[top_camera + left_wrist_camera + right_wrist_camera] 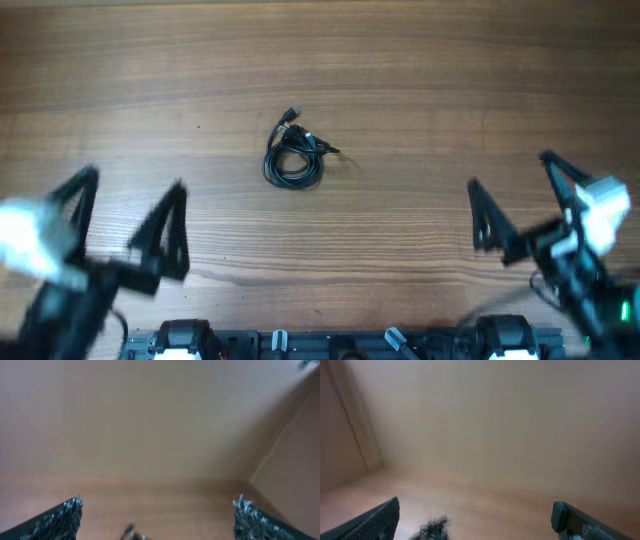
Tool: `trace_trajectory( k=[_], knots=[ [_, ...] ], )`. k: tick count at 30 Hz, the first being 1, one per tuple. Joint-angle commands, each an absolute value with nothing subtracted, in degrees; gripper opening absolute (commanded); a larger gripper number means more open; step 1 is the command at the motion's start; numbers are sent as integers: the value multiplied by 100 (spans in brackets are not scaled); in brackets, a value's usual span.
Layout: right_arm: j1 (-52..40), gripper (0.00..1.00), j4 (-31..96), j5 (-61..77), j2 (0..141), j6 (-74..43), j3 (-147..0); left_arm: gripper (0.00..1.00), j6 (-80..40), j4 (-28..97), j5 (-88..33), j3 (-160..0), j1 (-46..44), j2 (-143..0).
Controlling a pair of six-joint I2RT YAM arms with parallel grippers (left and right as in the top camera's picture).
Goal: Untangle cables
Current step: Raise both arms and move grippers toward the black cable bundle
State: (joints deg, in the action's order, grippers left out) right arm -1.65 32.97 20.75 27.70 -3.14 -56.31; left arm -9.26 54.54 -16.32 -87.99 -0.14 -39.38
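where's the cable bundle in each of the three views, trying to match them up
Overhead: the cables lie coiled a little left of centre on the table.
Left wrist: only a small dark tip, likely the cables, at the bottom edge, left of centre.
Right wrist: a blurred dark clump, likely the cables, at the bottom edge, left of centre.
Shared landmark: the wooden table under the bundle.

Wooden table (450, 90); coiled tangle of cables (295, 155) lying mid-surface.
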Motion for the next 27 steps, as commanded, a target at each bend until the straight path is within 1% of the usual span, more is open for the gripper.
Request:
trace_trajectory(
  k=[1, 4, 6, 9, 11, 12, 13, 14, 15, 17, 18, 19, 20, 21, 22, 27],
  knots=[
    [-141, 100, 4128, 2290, 4134, -167, -6744, 100, -766, 6165, -1750, -9286, 23, -5157],
    [-141, 100, 5109, 2571, 5269, -165, -7703, 100, -770, 6547, -1953, -9306, 23, -5865],
    [-141, 100, 5710, 2759, 6066, -174, -8283, 100, -773, 6726, -2305, -9306, 23, -6375],
    [-141, 100, 6125, 3262, 6853, -220, -8696, 100, -775, 6904, -2556, -9306, 23, -6989],
    [-141, 100, 6147, 3747, 7314, -637, -8709, 100, -775, 7054, -2554, -9301, 23, -7478],
    [-141, 100, 6145, 3920, 7516, -781, -8705, 95, -775, 7126, -2563, -9301, 23, -7664],
    [-141, 100, 6145, 4088, 7710, -788, -8705, 71, -773, 7192, -2602, -9301, 23, -7846],
    [-141, 100, 6158, 4254, 7898, -760, -8705, 7, -777, 7264, -2650, -9301, 23, -8005],
    [-141, 98, 6176, 4399, 8075, -764, -8705, 4, -781, 7341, -2668, -9301, 23, -8136],
    [-143, 81, 6222, 4709, 8403, -768, -8698, 4, -790, 7592, -2703, -9297, 19, -8447],
    [-143, 71, 6246, 4810, 8512, -770, -8698, 4, -788, 7688, -2703, -9286, -3, -8604],
    [-143, 58, 6265, 4890, 8643, -768, -8689, 4, -788, 7762, -2700, -9284, -23, -8744],
    [-143, 33, 6283, 4919, 8733, -768, -8687, 4, -788, 7804, -2700, -9284, -34, -8838],
    [-143, 15, 6320, 4921, 8877, -770, -8687, 4, -790, 7846, -2703, -9268, -69, -8984],
    [-143, 4, 6355, 4919, 8967, -770, -8680, 4, -788, 7850, -2700, -9251, -106, -9087],
    [-272, 4, 6351, 4917, 9190, -794, -8464, 4, -792, 7710, -2700, -9124, -316, -9393]
  ],
)
